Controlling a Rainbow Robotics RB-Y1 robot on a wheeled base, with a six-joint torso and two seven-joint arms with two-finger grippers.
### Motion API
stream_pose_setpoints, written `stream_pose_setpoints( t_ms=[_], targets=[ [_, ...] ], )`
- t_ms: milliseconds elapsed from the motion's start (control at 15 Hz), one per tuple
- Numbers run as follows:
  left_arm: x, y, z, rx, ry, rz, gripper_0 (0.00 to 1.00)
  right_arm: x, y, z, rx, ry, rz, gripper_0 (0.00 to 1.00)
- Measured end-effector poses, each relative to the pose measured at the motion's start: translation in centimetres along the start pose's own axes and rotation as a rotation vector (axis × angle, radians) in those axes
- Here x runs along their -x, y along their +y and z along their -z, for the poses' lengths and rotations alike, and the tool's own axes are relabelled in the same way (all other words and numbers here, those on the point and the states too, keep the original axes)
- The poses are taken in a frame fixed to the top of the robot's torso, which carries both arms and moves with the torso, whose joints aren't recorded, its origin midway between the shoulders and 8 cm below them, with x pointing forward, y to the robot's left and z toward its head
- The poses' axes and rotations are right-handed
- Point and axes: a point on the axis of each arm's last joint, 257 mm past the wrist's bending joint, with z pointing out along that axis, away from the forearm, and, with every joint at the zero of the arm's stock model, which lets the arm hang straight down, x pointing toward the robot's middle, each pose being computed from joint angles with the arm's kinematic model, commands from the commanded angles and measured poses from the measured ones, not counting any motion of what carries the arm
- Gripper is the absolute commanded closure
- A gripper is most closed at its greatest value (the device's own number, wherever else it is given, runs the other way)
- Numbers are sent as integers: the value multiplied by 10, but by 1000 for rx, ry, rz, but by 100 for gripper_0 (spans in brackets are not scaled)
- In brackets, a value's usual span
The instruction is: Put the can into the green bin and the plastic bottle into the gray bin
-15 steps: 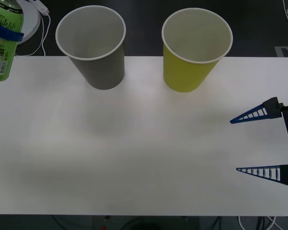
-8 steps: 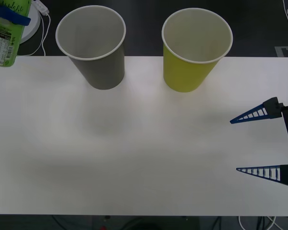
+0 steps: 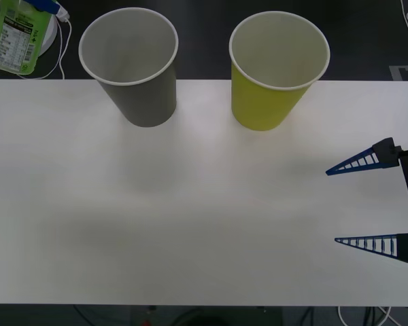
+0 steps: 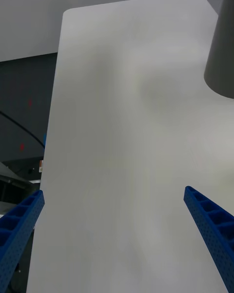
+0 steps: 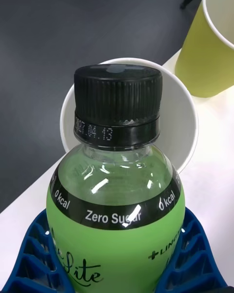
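Note:
My left gripper (image 5: pixel 117 261) is shut on the plastic bottle (image 5: pixel 116 190), a clear green one with a black cap. It hangs in the air at the far left, tilted (image 3: pixel 13 35), to the left of the gray bin (image 3: pixel 129 64). In the left wrist view the cap sits in front of the gray bin's white inside (image 5: pixel 187 122). The green bin (image 3: pixel 277 68) stands upright to the right of the gray one. My right gripper (image 3: pixel 367 202) is open and holds nothing, low over the table's right side. The can is out of view.
The white table (image 3: pixel 190 204) runs from the bins to the front edge. A white round object with a cable (image 3: pixel 51 30) lies on the dark floor beyond the far left corner. The gray bin's wall (image 4: pixel 222 53) shows in the right wrist view.
The left gripper has carried the bottle upward and a little right toward the gray bin, tilting it. The right gripper and both bins have not moved.

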Motion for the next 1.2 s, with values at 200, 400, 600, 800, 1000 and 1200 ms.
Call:
stream_pose_setpoints(
  t_ms=[200, 400, 600, 800, 1000, 1200],
  targets=[
    [15, 2, -6, 2, -2, 2, 100, 0, 0, 0, 0, 0, 0, 0],
    [30, 5, -13, 4, 13, -7, 100, 0, 0, 0, 0, 0, 0, 0],
    [49, -1, -27, -20, -4, 5, 100, 0, 0, 0, 0, 0, 0, 0],
    [64, -7, -45, 2, -7, -22, 100, 0, 0, 0, 0, 0, 0, 0],
    [81, -21, -64, -13, -39, -3, 100, 0, 0, 0, 0, 0, 0, 0],
    [98, -29, -76, -37, -62, 15, 100, 0, 0, 0, 0, 0, 0, 0]
  ],
)
